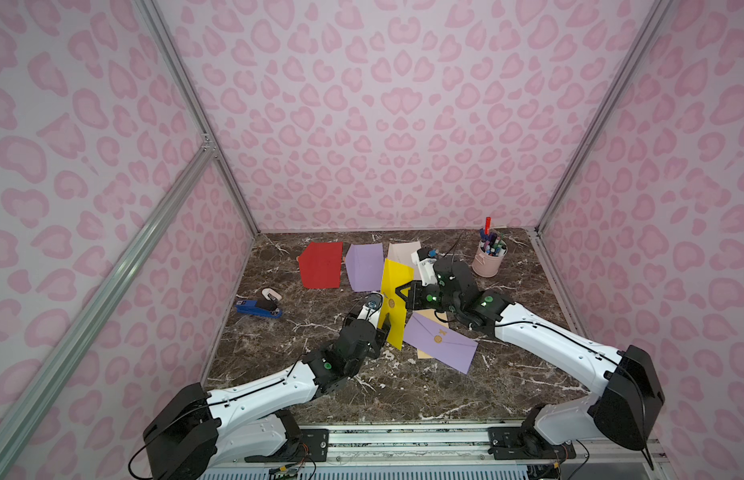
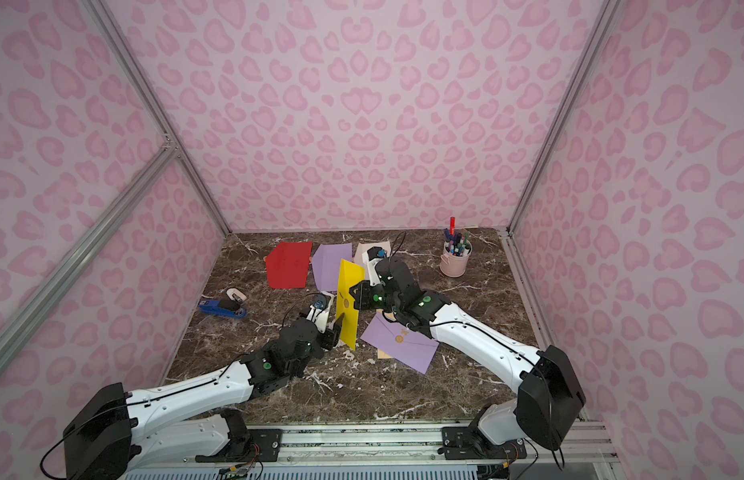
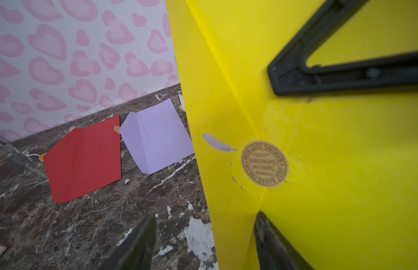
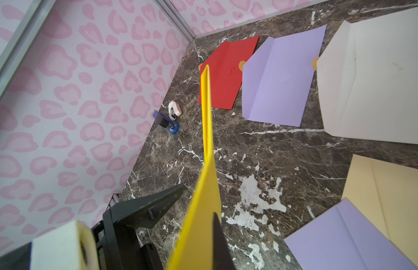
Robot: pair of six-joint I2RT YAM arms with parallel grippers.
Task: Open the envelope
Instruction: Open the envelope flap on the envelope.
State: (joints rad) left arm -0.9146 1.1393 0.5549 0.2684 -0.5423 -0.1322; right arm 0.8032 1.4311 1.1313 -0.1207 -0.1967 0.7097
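Note:
A yellow envelope (image 1: 397, 303) (image 2: 348, 303) stands on edge above the marble table, sealed by a round tan sticker (image 3: 264, 163). My right gripper (image 1: 403, 291) (image 4: 208, 243) is shut on the envelope's right edge; one of its fingers (image 3: 343, 70) lies across the yellow face. My left gripper (image 1: 384, 332) (image 3: 205, 245) is open at the envelope's lower part. A raised side of the yellow flap (image 3: 226, 210) stands between its jaws. One of its fingers (image 3: 273, 245) sits in the crease under that flap, the other over bare table.
At the back lie opened red (image 1: 321, 266), purple (image 1: 365, 266) and white (image 1: 403, 251) envelopes. A sealed purple envelope (image 1: 441, 347) lies on a tan one under the right arm. A pink pen cup (image 1: 488, 262) stands back right. A blue stapler (image 1: 258, 309) and small white stapler (image 1: 271, 294) lie left.

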